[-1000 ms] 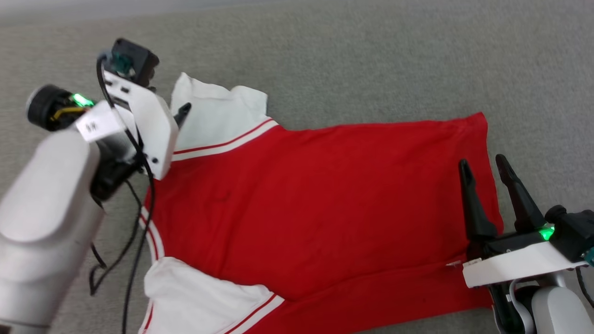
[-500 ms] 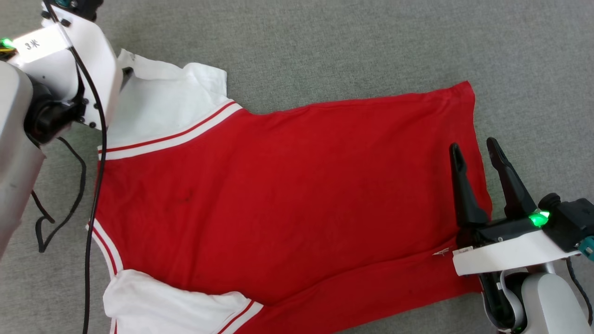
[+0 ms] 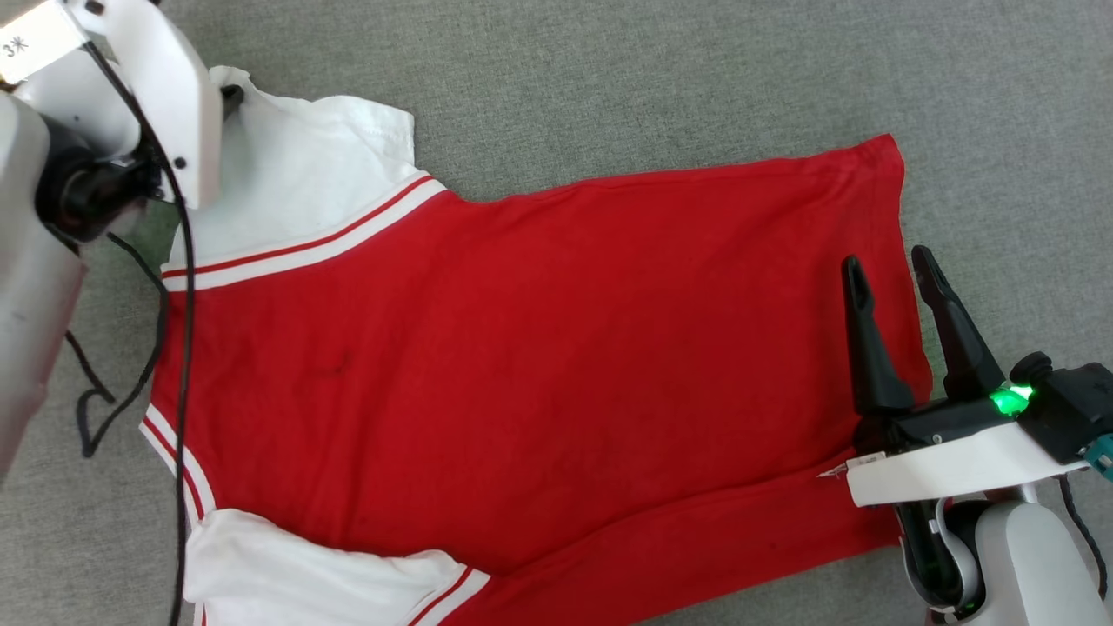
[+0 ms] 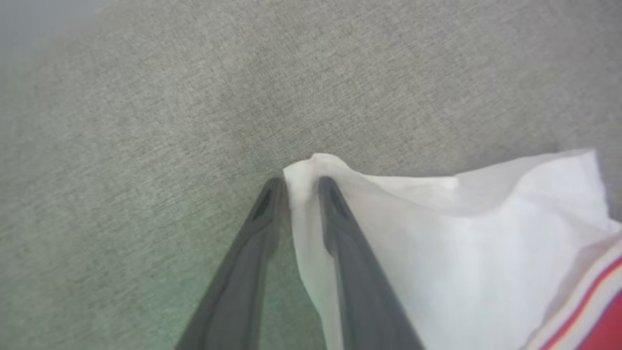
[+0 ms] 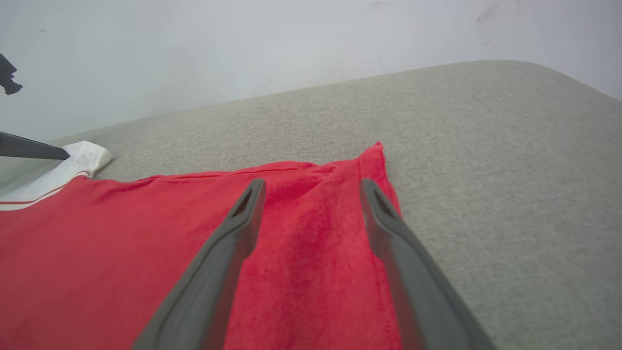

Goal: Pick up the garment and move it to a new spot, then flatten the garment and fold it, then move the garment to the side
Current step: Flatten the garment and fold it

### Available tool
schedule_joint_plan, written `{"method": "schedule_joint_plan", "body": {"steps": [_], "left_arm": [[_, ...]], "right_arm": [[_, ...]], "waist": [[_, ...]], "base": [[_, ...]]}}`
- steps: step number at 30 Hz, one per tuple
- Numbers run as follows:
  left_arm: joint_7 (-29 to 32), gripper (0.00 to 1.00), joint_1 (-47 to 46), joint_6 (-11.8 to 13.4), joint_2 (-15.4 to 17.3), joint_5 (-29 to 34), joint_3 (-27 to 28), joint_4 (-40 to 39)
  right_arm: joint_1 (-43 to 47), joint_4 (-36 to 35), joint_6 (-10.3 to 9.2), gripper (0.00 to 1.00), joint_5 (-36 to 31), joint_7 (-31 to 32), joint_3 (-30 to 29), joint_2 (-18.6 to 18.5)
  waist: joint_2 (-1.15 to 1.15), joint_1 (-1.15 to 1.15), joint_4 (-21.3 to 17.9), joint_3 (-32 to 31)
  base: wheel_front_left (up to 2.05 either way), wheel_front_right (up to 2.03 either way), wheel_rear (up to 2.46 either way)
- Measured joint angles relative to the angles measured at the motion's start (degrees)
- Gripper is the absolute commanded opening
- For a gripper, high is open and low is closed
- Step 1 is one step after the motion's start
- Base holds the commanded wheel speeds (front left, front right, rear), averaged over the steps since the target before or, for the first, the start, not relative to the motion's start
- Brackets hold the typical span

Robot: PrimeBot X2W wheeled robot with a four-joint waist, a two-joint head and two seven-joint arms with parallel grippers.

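Observation:
The garment (image 3: pixel 522 348) is a red shirt with white sleeves and red-and-white striped trim, spread flat on the grey surface. Its collar end is to the left and its hem to the right. My left gripper (image 4: pixel 301 182) is at the far sleeve's outer corner, jaws drawn in, with a peak of white sleeve cloth (image 4: pixel 437 243) bunched between the fingers and touching both. The head view shows one dark fingertip (image 3: pixel 230 96) of it at that corner. My right gripper (image 3: pixel 887 261) stands open just above the hem, its fingers (image 5: pixel 243 228) spread over the red cloth (image 5: pixel 121 243) with nothing between them.
The grey fabric surface (image 3: pixel 609 87) extends beyond the shirt on the far side and to the right. A black cable (image 3: pixel 87 417) hangs from my left arm beside the collar end. A pale wall (image 5: pixel 243 48) rises behind the surface's far edge.
The head camera has tilted, shifting the whole picture. My left gripper reached the far sleeve's corner and its jaws narrowed onto the cloth. The right gripper stayed open over the hem.

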Motion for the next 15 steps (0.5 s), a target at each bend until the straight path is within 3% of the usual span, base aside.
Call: {"method": "schedule_joint_plan", "body": {"steps": [10,15], "left_arm": [[-8.83,0.0,2.52,-0.01,-1.55,-2.86,0.6,1.88],[-12.03,0.0,5.03,0.0,-1.69,-3.94,0.58,-0.6]], "right_arm": [[-0.07,0.43,0.0,1.0,-0.79,2.02,-1.64,-1.37],[-0.05,0.27,0.0,1.0,-1.46,8.21,-3.53,-4.82]], "waist": [[0.0,0.0,1.11,-3.83],[0.0,0.0,2.42,-7.43]], "base": [[0.0,0.0,0.0],[0.0,0.0,0.0]]}}
